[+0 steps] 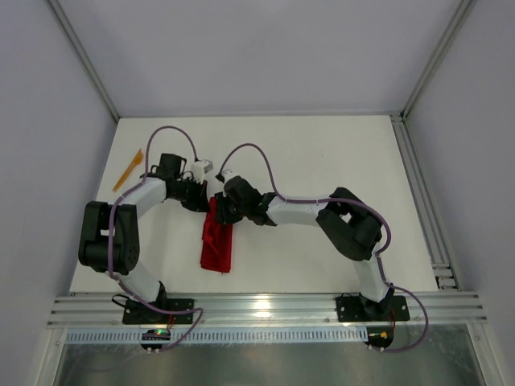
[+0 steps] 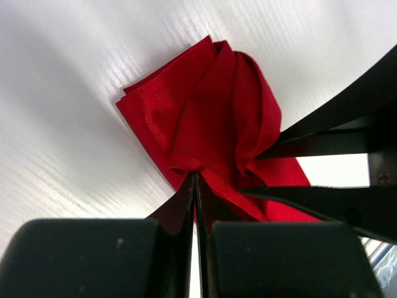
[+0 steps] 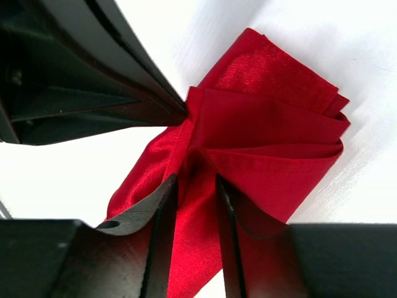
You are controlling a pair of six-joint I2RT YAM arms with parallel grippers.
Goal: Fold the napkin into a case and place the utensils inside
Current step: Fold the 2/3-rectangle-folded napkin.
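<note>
A bright red soft cloth napkin [image 1: 217,241] was seen lying on the white tabletop [image 1: 322,161], folded into a long, narrow rectangle of layers. The left hand [image 1: 208,203] was set at the far end of the napkin, reaching in from the napkin's left. In the left wrist view, the left hand [image 2: 196,180] was closed tight, with its fingertips pressed together on a raised fold of the napkin [image 2: 205,105]. The cloth was gathered into pleats that fanned away from that pinch. The right hand [image 1: 220,211] was placed at the same far end of the napkin, reaching in from the napkin's right, so that both hands met just beside each other over the cloth. In the right wrist view, the right hand [image 3: 197,180] was held narrowly parted, its two dark fingers [image 3: 162,205] standing astride a band of the napkin [image 3: 273,124], and no firm pinch by them could be made out. The stacked layers of the napkin were seen spread beyond those fingers. Slim orange plastic utensils [image 1: 129,170] were seen lying flat, well apart from the napkin, beyond it and off to its left.
</note>
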